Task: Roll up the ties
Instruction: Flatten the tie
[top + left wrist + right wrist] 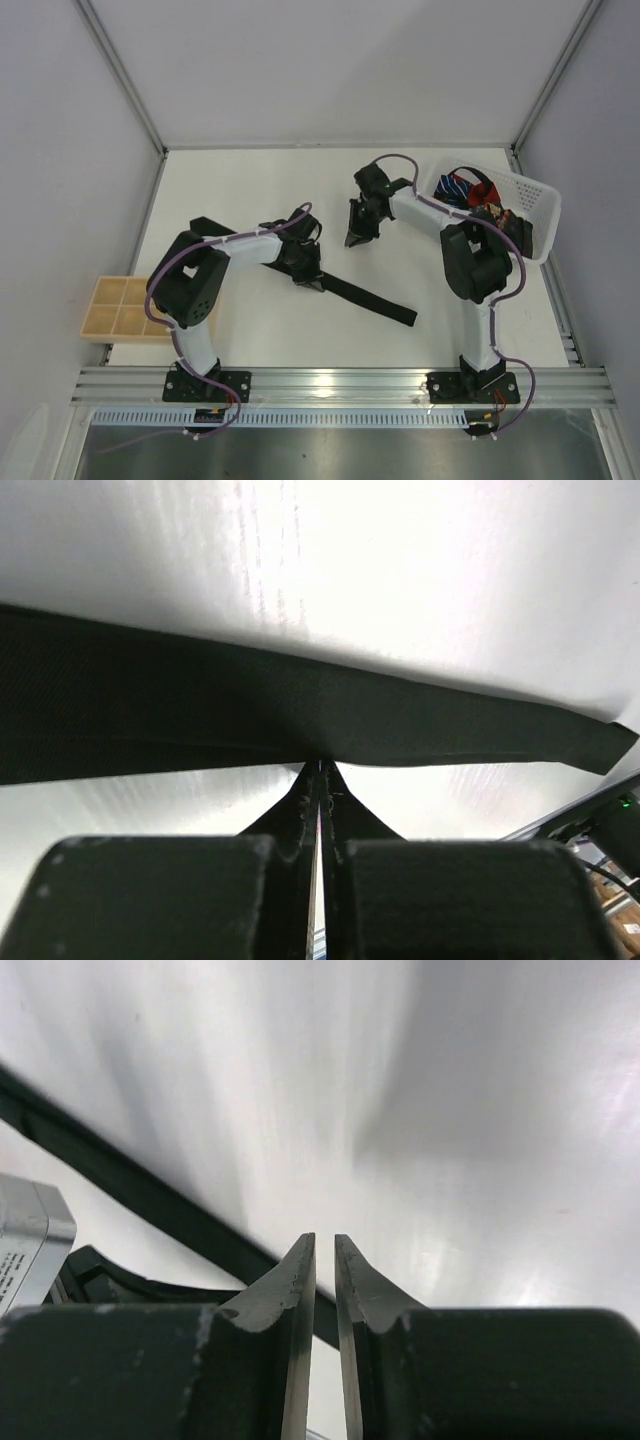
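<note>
Left fingers (296, 815) together, pinching near edge of black tie (375, 300), likely anchoring it to start the roll | right fingers (288, 1285) slightly apart, empty, above counter (250, 180) | tie flat on counter; other ties (462, 187) wait in basket (540, 197)

Black tie (300, 710) across white table (400, 570), left end effector (320, 770) pinching its edge

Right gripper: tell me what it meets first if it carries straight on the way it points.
Most likely the bare table. The right gripper points down at white surface, nothing between its jaws; the black tie lies off to one side of that line. Depth is unclear.
</note>
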Tool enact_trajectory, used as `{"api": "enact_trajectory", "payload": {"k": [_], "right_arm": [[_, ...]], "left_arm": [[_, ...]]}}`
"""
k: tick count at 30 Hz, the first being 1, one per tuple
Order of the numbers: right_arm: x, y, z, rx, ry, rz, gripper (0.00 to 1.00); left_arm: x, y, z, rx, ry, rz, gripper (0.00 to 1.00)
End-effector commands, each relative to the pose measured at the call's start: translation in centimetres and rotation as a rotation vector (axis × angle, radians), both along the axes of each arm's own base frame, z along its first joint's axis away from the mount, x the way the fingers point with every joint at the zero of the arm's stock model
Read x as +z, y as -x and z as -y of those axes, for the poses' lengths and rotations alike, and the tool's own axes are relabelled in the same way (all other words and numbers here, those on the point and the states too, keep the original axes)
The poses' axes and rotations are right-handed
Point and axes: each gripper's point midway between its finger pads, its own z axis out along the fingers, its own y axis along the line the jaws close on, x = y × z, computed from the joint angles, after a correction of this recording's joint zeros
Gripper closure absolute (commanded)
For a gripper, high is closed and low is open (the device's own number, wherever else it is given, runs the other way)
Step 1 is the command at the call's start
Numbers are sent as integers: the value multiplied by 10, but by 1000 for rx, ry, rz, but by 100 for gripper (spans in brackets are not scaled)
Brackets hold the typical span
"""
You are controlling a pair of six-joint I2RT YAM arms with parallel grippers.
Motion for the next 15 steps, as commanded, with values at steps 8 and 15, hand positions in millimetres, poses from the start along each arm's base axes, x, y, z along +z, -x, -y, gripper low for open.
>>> {"api": "enact_trajectory", "payload": {"k": [8, 15], "right_arm": [[14, 76, 67, -79, 48, -46, 80], [18, 142, 112, -221, 22, -110, 78]], "left_arm": [[61, 11, 21, -181, 174, 58, 97], [82, 18, 86, -295, 441, -24, 97]]}}
